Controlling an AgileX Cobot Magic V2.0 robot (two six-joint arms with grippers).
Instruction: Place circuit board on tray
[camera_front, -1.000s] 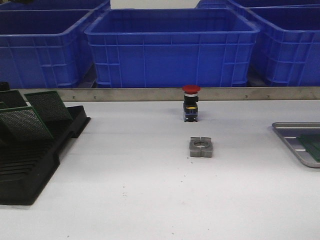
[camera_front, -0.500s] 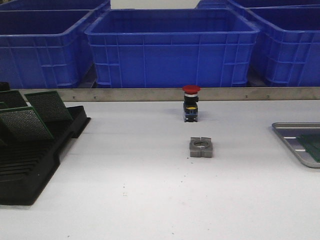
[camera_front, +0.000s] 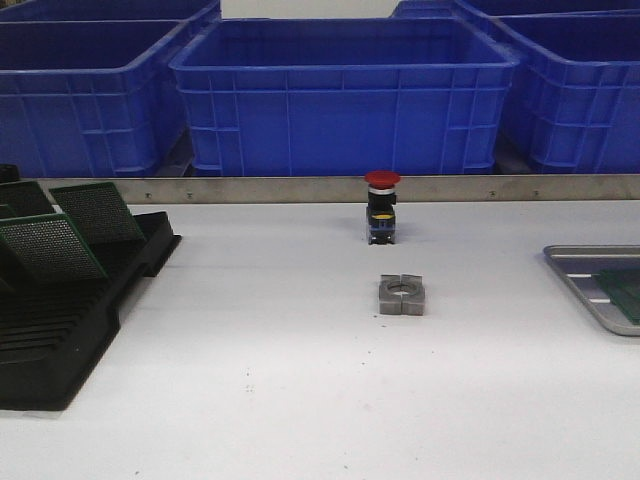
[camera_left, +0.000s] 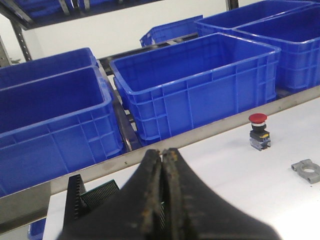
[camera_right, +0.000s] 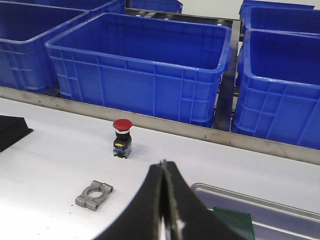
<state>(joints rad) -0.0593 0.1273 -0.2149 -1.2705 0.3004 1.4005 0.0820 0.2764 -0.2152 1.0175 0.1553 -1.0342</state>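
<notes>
A green circuit board (camera_front: 626, 292) lies flat in the grey metal tray (camera_front: 588, 251) at the table's right edge. The right wrist view shows that circuit board (camera_right: 234, 219) and the tray's rim (camera_right: 260, 198) just beside my right gripper (camera_right: 162, 163), which is shut with nothing in it. More green circuit boards (camera_front: 52, 246) stand tilted in the black slotted rack (camera_front: 60, 335) on the left. My left gripper (camera_left: 162, 151) is shut and empty, with a rack board (camera_left: 98, 192) showing beyond it. Neither gripper appears in the front view.
A red-capped push button (camera_front: 382, 205) stands mid-table near the back rail. A grey metal clamp block (camera_front: 402, 294) lies in front of it. Big blue plastic bins (camera_front: 345, 95) line the far side behind a metal rail (camera_front: 300, 188).
</notes>
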